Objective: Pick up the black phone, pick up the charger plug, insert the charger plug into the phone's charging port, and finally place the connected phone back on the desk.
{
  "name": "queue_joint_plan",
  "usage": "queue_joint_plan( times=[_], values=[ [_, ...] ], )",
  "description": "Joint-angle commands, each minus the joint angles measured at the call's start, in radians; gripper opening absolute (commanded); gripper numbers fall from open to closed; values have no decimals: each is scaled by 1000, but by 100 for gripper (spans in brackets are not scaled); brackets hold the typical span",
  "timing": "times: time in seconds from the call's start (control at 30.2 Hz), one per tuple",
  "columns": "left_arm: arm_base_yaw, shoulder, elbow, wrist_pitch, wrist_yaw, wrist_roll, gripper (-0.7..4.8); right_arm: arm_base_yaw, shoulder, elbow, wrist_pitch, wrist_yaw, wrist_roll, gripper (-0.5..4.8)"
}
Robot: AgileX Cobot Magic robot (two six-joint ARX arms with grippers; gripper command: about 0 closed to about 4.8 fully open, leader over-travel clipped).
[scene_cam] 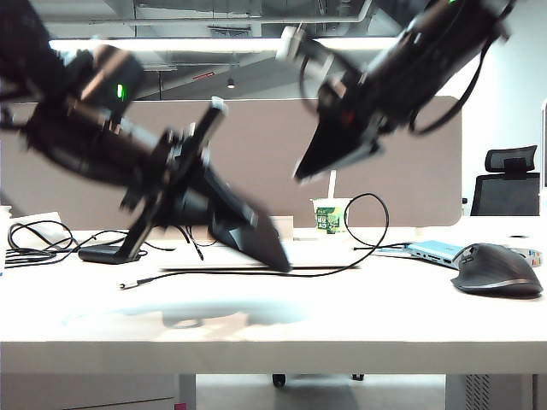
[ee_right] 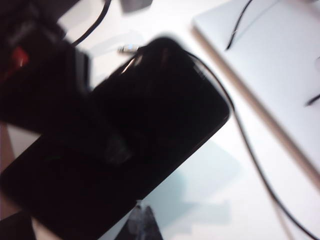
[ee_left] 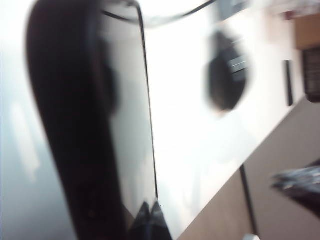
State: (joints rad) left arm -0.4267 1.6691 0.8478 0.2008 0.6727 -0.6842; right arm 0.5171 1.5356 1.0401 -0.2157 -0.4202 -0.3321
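The charger plug [scene_cam: 126,284] lies nearest, on the white surface [scene_cam: 359,316], at about 8 o'clock from the black phone [scene_cam: 252,235]. Nothing holds it, and its thin cable [scene_cam: 376,226] loops away behind.

The left tool [scene_cam: 192,184] is clenched on the black phone and holds it tilted just above the surface. I think this is so that a short edge points out for the plug.

The right tool [scene_cam: 338,149] hangs high at 1 o'clock from the phone, pinched closed with nothing in it. It probably has to get the plug next.

The mouse [scene_cam: 498,269] sits far off at 3 o'clock.
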Motion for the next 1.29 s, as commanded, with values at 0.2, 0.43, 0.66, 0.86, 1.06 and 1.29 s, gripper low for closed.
queue_joint_plan(
  times=[0.2,0.43,0.66,0.86,1.06,1.29],
  values=[
    [0,-140,79,41,20,410,-6,-16,-176,3,-83,-1,3,-5],
    [-3,-238,79,-23,27,687,-5,-15,-303,24,-105,-23,31,-5],
    [-55,-314,79,-134,23,964,-6,-15,-330,117,-170,-203,72,-5],
    [-73,-348,79,-134,23,995,-6,-15,-331,185,-330,-214,70,-5],
    [-73,-370,79,-132,40,1006,-6,-16,-344,211,-394,-159,43,92],
    [-73,-377,79,-132,182,1028,-6,-18,-369,214,-388,-110,-35,346]
  ],
)
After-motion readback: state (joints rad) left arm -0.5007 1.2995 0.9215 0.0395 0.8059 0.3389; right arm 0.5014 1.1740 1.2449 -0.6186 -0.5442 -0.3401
